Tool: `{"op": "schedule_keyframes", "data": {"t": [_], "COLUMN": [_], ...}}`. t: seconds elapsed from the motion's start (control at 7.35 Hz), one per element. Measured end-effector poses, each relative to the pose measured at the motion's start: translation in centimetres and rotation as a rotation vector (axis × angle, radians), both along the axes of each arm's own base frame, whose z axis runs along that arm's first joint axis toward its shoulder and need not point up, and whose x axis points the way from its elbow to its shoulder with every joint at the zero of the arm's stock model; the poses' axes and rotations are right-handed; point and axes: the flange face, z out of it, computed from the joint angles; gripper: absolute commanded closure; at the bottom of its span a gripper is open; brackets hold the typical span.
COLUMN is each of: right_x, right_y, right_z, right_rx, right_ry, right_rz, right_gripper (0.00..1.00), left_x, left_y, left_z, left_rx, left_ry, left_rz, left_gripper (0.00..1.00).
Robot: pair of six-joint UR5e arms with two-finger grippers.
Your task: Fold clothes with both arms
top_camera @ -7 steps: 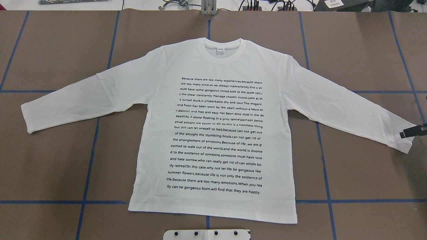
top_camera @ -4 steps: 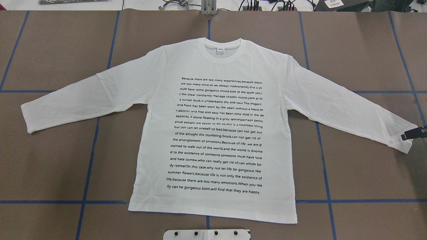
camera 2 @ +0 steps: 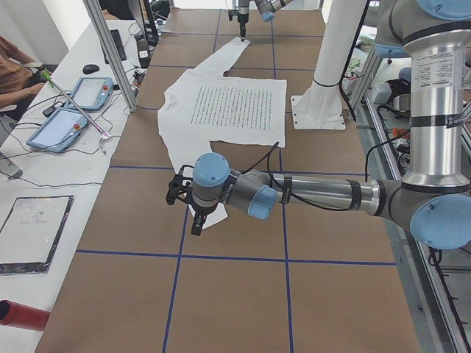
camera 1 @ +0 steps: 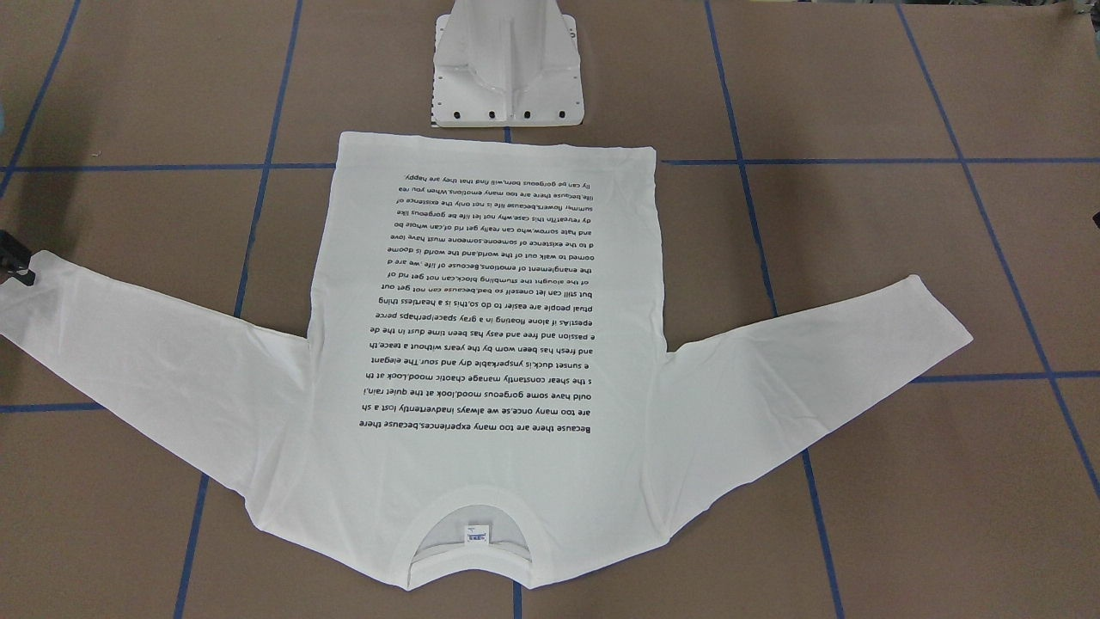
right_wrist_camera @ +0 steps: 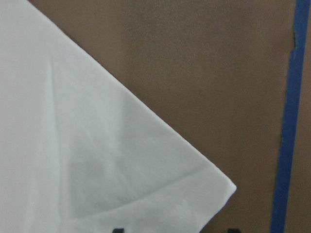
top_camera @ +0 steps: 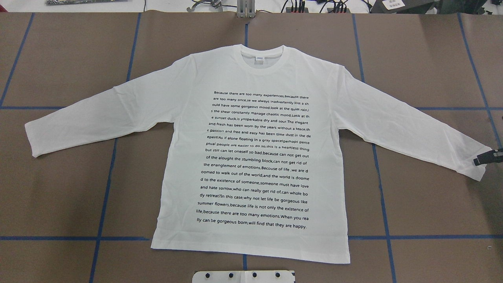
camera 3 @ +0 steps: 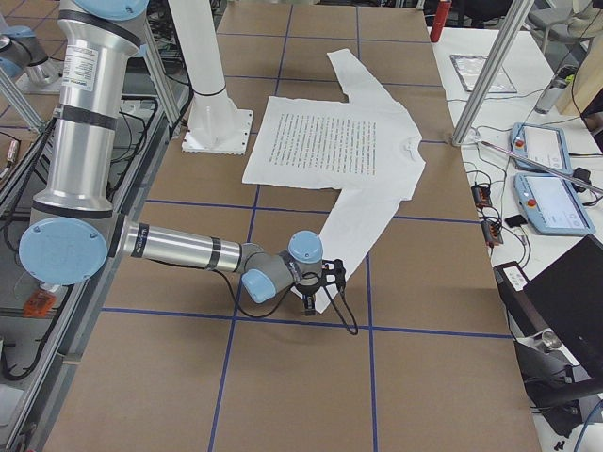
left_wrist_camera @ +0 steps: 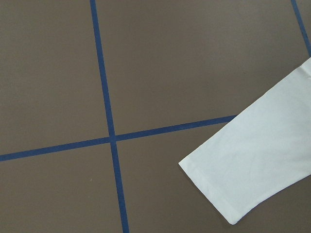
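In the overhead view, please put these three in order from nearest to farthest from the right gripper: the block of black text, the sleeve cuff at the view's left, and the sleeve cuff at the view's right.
1. Cuff at the view's right: at the right edge, directly by the right gripper.
2. Text block: middle of the shirt.
3. Cuff at the view's left: far left edge, across the whole shirt.

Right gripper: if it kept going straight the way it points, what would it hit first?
Most likely the sleeve cuff of the white shirt. The right gripper points down, with that cuff lying directly under it and the brown table beneath. How much gap remains is unclear.
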Motion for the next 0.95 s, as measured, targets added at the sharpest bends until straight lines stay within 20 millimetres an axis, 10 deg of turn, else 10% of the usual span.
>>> {"op": "schedule_keyframes", "data": {"t": [0.27,0.68,0.95], "right_x": [-0.2,-0.53,-0.69], "right_y": [-0.08,-0.01,-0.05], "right_z": [-0.04,0.05,-0.07], "right_rx": [0.0,0.001,0.003], "right_ry": [0.002,0.007,0.002], "right_rz": [-0.003,-0.009,-0.015], "right_gripper": [0.28,0.78,0.9], "left_x": [0.01,0.01,0.0], "left_y": [-0.1,-0.09,-0.12], "left_z": [-0.05,-0.01,0.02], "left_rx": [0.003,0.004,0.004], "left_ry": [0.0,-0.001,-0.002], "left_rz": [0.001,0.002,0.002], "left_gripper": [0.0,0.0,0.0]}}
